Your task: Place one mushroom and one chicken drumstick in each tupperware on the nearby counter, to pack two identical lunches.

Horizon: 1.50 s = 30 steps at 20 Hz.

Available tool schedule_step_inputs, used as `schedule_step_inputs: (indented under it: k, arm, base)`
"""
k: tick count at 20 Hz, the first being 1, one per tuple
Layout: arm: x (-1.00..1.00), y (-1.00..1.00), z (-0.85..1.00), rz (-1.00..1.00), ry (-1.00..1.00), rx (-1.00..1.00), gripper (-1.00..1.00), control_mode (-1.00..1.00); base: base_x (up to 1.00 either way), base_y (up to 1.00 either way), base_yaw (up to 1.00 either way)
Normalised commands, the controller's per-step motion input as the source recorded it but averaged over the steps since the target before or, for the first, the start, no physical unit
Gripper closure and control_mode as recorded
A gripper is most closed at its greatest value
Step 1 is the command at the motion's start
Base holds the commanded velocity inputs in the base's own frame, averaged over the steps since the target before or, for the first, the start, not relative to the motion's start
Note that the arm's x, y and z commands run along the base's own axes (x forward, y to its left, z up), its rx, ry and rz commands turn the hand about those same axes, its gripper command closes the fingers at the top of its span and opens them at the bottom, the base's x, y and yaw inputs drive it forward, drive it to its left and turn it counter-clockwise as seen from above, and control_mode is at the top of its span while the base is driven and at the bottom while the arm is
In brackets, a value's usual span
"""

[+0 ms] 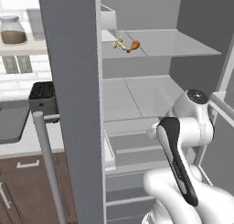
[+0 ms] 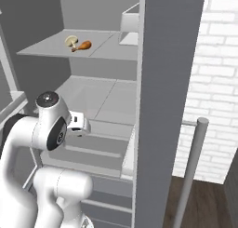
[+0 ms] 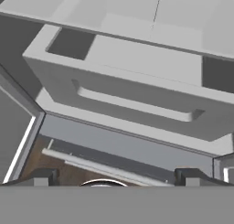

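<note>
Orange-brown chicken drumstick (image 1: 133, 46) beside seemingly beige mushroom (image 1: 118, 43)

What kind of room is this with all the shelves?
Probably a kitchen, seen into an open fridge: a mushroom and chicken drumstick sit on its upper shelf, with a counter and a toaster beside it.

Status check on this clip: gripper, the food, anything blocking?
Gripper open, empty, facing the fridge drawer. One mushroom and one chicken drumstick side by side on the upper shelf. Nothing blocking.
</note>
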Motion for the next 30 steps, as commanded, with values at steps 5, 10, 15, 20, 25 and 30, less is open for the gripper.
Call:
schedule_step_inputs:
  k: [5,10,15,20,25,30]
  arm:
    - [0.17,-0.13,-0.01,0.04,-0.18,0.0,-1.0,-1.0]
    - [0.37,0.09,0.74,0.0,-0.53,0.0,-1.0,-1.0]
    - [0.68,0.13,1.0,0.01,-0.52,0.0,-1.0,-1.0]
    - [0.61,0.04,1.0,0.0,-0.14,0.0,-1.0,-1.0]
    - [0.08,0.0,1.0,0.0,0.13,0.0,-1.0,-1.0]
    - [0.0,0.11,0.83,0.0,0.17,-0.02,-1.0,-1.0]
  base:
    - [0.1,-0.06,0.07]
    - [0.0,0.0,0.0]
    - [0.0,0.0,0.0]
    - [0.0,0.0,0.0]
    - [0.0,0.0,0.0]
    - [0.0,0.0,0.0]
